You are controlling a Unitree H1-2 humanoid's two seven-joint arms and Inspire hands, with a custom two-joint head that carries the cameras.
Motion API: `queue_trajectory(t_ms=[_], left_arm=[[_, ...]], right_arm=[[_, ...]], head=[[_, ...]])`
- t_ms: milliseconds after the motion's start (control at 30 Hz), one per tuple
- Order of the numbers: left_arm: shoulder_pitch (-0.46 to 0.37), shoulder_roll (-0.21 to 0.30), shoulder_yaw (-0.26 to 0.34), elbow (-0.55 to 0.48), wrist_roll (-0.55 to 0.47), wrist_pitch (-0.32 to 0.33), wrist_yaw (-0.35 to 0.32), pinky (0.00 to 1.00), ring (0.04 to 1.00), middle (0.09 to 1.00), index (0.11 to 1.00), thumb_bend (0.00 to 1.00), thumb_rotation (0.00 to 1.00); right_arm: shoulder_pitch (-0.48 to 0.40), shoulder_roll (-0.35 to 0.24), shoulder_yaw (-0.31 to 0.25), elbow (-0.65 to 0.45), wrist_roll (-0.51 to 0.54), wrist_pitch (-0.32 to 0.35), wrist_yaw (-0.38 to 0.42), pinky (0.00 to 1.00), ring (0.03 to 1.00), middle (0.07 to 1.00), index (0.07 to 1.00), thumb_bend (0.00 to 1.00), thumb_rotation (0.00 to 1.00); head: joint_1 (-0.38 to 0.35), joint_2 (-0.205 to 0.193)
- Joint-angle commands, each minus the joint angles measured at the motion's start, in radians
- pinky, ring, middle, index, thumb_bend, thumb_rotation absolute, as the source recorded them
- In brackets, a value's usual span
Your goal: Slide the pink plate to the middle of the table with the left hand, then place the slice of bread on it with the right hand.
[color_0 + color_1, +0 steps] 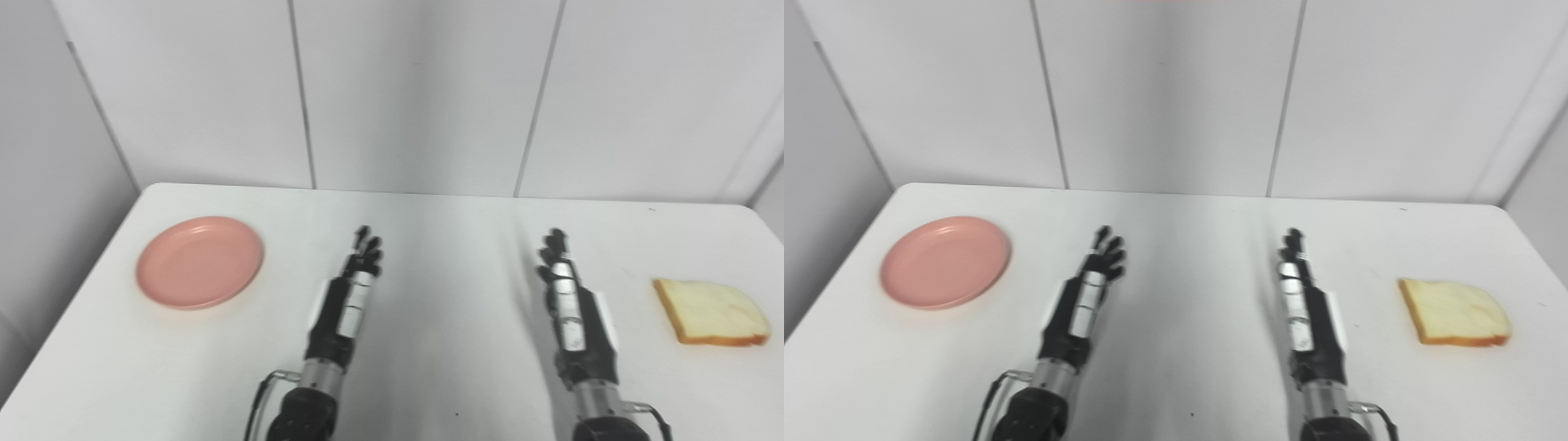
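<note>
The pink plate [200, 261] lies flat on the white table [429, 367] toward its left side, well apart from the left hand [352, 294] and off to that hand's left, slightly farther from the robot than the palm. That sideways offset is what the first move turns on: the left hand is plainly the nearer one. Its fingers point forward, loosely apart, holding nothing. The right hand [566, 300] looks similar (fingers extended, empty), with the slice of bread [710, 312] well off to its right, untouched.
</note>
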Motion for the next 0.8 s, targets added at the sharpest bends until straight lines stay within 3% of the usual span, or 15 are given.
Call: queue_trajectory(t_ms=[0, 167, 567, 767], left_arm=[[-0.039, -0.033, -0.008, -0.017, 0.005, -0.013, 0.015, 0.92, 0.940, 0.938, 0.946, 0.66, 1.00], [-0.038, -0.059, -0.007, 0.002, 0.000, -0.053, 0.024, 0.92, 0.939, 0.946, 0.944, 0.58, 1.00], [-0.058, -0.045, -0.008, 0.060, 0.005, -0.114, 0.018, 0.91, 0.942, 0.953, 0.943, 0.65, 1.00], [-0.059, -0.044, -0.001, 0.059, -0.004, -0.110, 0.014, 0.90, 0.938, 0.947, 0.942, 0.66, 1.00]], right_arm=[[-0.026, -0.010, -0.003, -0.029, 0.016, -0.036, 0.020, 1.00, 1.000, 1.000, 1.000, 0.44, 1.00], [-0.027, -0.019, 0.000, -0.051, 0.023, -0.018, 0.017, 1.00, 1.000, 1.000, 1.000, 0.40, 1.00], [-0.026, -0.012, 0.008, -0.095, 0.018, 0.029, 0.007, 1.00, 1.000, 1.000, 1.000, 0.33, 1.00], [-0.028, 0.000, 0.020, -0.105, 0.006, 0.046, 0.002, 1.00, 1.000, 1.000, 1.000, 0.31, 1.00]], head=[[0.033, -0.008], [0.056, -0.015], [0.058, -0.014], [0.062, -0.017]])
